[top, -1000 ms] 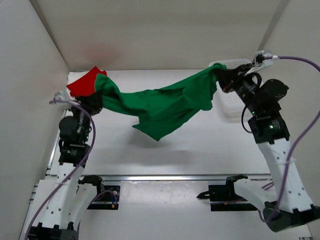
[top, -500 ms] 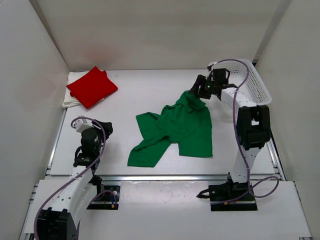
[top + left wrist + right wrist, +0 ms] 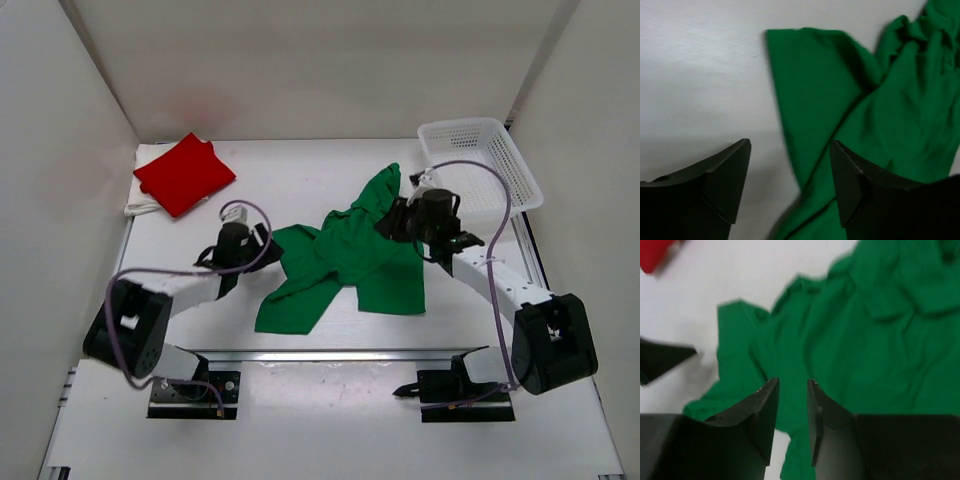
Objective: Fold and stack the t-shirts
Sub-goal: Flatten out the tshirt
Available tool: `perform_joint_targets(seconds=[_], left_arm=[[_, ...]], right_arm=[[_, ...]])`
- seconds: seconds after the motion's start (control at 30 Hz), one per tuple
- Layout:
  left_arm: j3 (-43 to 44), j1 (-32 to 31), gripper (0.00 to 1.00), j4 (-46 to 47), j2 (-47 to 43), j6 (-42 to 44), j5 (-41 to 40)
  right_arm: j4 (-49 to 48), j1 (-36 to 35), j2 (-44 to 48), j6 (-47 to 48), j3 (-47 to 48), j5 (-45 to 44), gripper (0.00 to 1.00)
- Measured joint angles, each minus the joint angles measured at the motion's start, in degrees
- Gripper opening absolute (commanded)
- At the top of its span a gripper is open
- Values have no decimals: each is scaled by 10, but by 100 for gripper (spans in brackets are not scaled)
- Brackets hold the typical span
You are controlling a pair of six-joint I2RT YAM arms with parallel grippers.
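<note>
Grippers first: the left gripper [image 3: 266,243] sits low at the left edge of the green t-shirt [image 3: 360,262]. Its jaws are spread wide over the sleeve edge and bare table, with nothing between them in the left wrist view [image 3: 790,145]. The right gripper [image 3: 392,222] hangs over the upper right part of the same shirt. Its jaws stand a narrow gap apart with no cloth caught between them [image 3: 792,382], and rumpled green fabric [image 3: 880,330] lies beneath.

The green t-shirt lies crumpled and unfolded at the centre of the frame. One tip reaches up toward the white mesh basket [image 3: 522,190], and its lower hem stops near the metal rail [image 3: 320,355] at the front.

At the upper left, the red t-shirt [image 3: 183,175] lies folded on the cream-white t-shirt [image 3: 141,206], close to the left wall [image 3: 60,150]. The basket fills the upper right corner.

Open white table [image 3: 300,175] runs between the folded pile and the basket, along the back wall [image 3: 300,60]. More lies between the left gripper and the pile. A narrower strip is free at the lower right, between the shirt and the right arm. A purple cable [image 3: 480,168] loops above the right arm, just below the basket.

The table top is matte white and boxed in by plain pale panels on three sides.
</note>
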State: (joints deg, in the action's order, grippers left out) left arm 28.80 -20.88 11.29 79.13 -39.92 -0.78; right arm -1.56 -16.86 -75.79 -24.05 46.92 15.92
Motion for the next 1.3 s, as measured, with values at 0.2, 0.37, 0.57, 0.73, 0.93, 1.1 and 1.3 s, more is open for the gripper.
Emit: perform_joint_targets(seconds=[0.2, 0.37, 0.57, 0.73, 0.93, 1.1, 1.3], left_arm=[[124, -21, 34, 13, 165, 9, 23], [200, -7, 0, 10, 246, -1, 29], [291, 34, 3, -36, 283, -6, 18], [378, 82, 44, -53, 279, -7, 14], [262, 114, 45, -45, 149, -37, 10], [114, 171, 41, -66, 12, -64, 8], [39, 191, 43, -141, -77, -52, -37]], right_arm=[[7, -33, 73, -20, -124, -34, 46], [6, -26, 151, -37, -194, -63, 51], [24, -5, 166, -50, -256, -78, 51], [32, -7, 166, -51, -268, -82, 51], [17, -32, 166, -53, -269, -89, 50], [-2, -48, 172, -53, -283, -75, 49], [-9, -69, 213, -54, -303, -60, 50]])
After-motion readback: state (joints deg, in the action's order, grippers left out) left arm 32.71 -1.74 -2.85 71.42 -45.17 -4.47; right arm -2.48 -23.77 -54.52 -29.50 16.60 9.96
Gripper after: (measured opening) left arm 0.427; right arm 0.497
